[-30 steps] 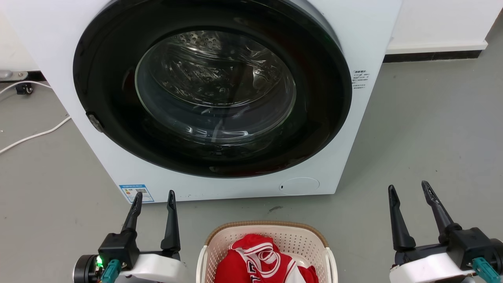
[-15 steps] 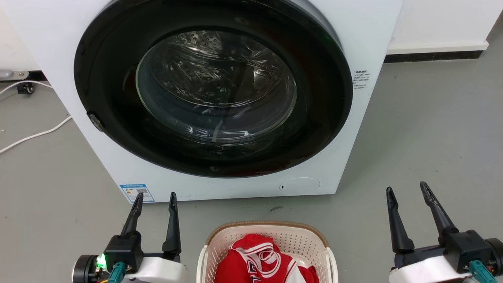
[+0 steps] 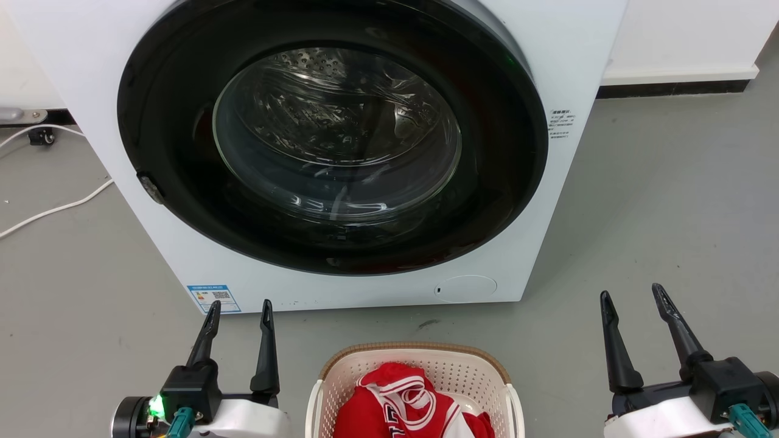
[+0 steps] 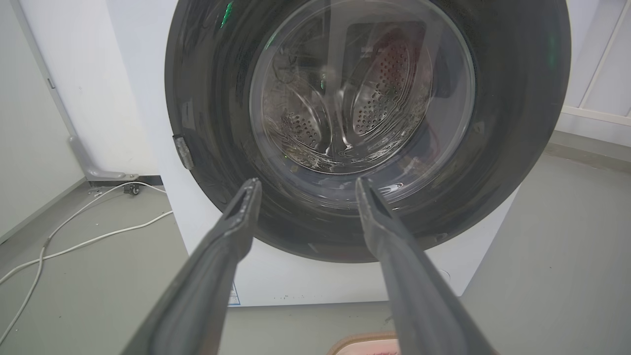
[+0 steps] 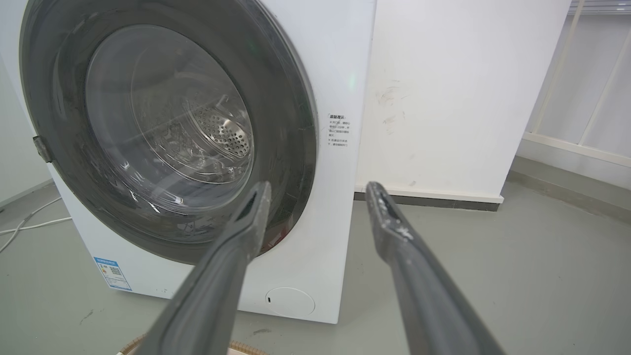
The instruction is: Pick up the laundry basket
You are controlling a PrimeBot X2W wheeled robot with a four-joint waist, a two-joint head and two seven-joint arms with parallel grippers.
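You have the basket on the floor just in front of the washer, below its closed door, with a red garment lying inside. Your left gripper hangs by the washer's lower left corner, near the basket but apart from it, fingers spread and holding nothing. Your right gripper sits out past the washer's right corner, farther from the basket, fingers likewise spread and empty. The washer's front stands ahead of the left fingers. A white cable trails along the floor to the washer's left.
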